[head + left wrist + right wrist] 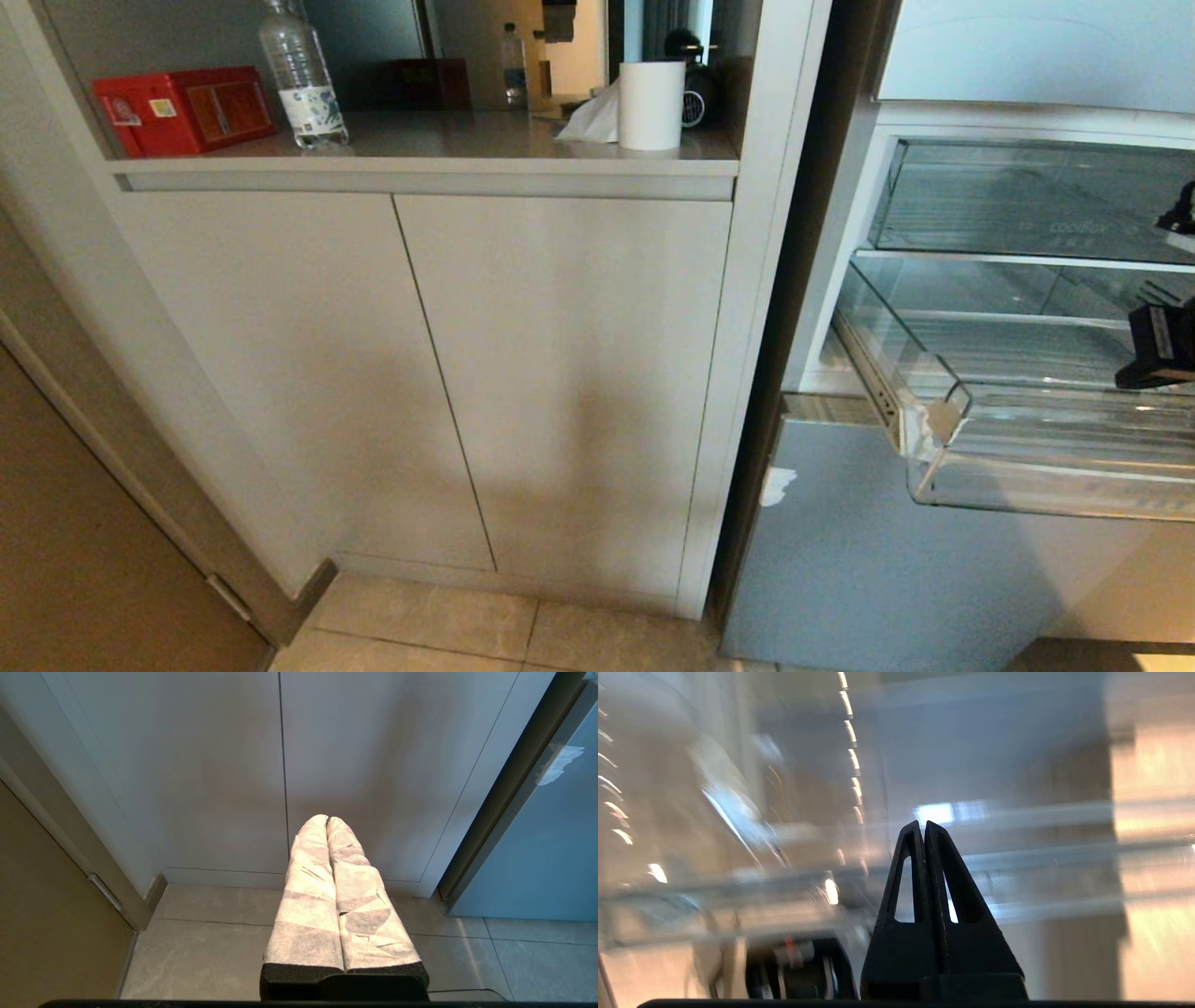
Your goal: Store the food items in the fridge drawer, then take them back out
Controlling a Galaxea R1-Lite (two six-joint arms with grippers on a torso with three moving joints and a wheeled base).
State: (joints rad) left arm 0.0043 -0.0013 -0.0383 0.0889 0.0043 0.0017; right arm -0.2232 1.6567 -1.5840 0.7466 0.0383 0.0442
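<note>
1. My head view is mostly filled by a pale cabinet (420, 373) with two closed doors, standing on a tiled floor (485, 635).
2. To the right of it I see the open fridge (934, 121), with a blue-grey lower door panel (887, 579) under the drawers.
3. The fridge drawer (1027, 467) is pulled out toward me from the fridge, its clear side wall and white-edged front showing. Above it sits a taller clear drawer (1027, 196), pushed in.
4. I cannot find either food item in any of my views; the part of the pulled-out drawer that I can see looks bare.
5. On the cabinet's recessed shelf (448, 140) I make out a red box (182, 110) at the left, a clear water bottle (301, 79) just beside it, and a white paper roll (651, 105) farther right with a crumpled tissue (590, 121) touching it.
6. My right end effector (923, 823) has its black fingers pressed together, holding nothing. The right wrist view is streaked with blur, showing clear plastic edges ahead. In the head view a black part of that arm (1158, 345) shows at the right edge, over the pulled-out drawer.
7. My left end effector (327, 819) is closed and empty, its fingers wrapped in white cloth, hanging low before the cabinet doors, above the floor tiles.
</note>
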